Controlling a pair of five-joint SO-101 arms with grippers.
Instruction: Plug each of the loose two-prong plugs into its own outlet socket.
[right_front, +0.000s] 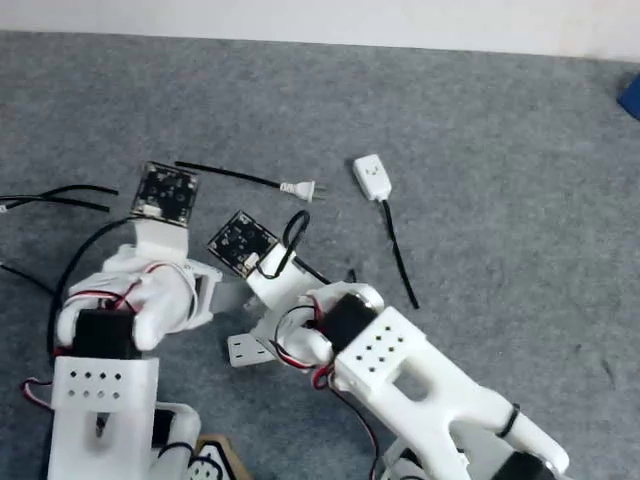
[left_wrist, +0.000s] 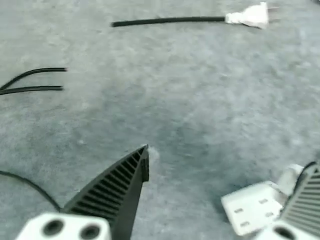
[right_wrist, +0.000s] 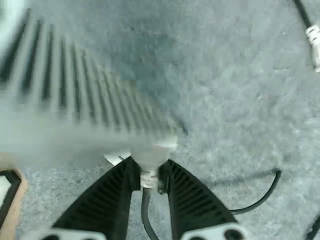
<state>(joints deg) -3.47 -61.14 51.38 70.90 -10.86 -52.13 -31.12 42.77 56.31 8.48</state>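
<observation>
From above, the loose plug (right_front: 300, 188) lies on the mat (right_front: 500, 120). Its prongs point toward the far socket (right_front: 370, 175), which is near but apart from it, so that pair is not yet joined. My left arm (right_front: 140, 300) and right arm (right_front: 380, 350) are drawn in close together, I judge because the other pair is being joined between them.

From my left wrist, my left gripper (left_wrist: 230, 160) stands wide open with nothing in it. The near socket (left_wrist: 252, 207) lies just beside one finger, its slots showing. I cannot tell whether they touch. I judge these jaws are set there to steady the socket against a push.

From my right wrist, my right gripper (right_wrist: 150, 167) is closed tight on the held plug (right_wrist: 150, 152). It grips the rear, so the cord (right_wrist: 145, 210) trails back between the fingers and the prong end leads. A ribbed finger (right_wrist: 75, 90) of my left gripper, close in front, hides the prongs. I cannot say whether they line up with the slots.
</observation>
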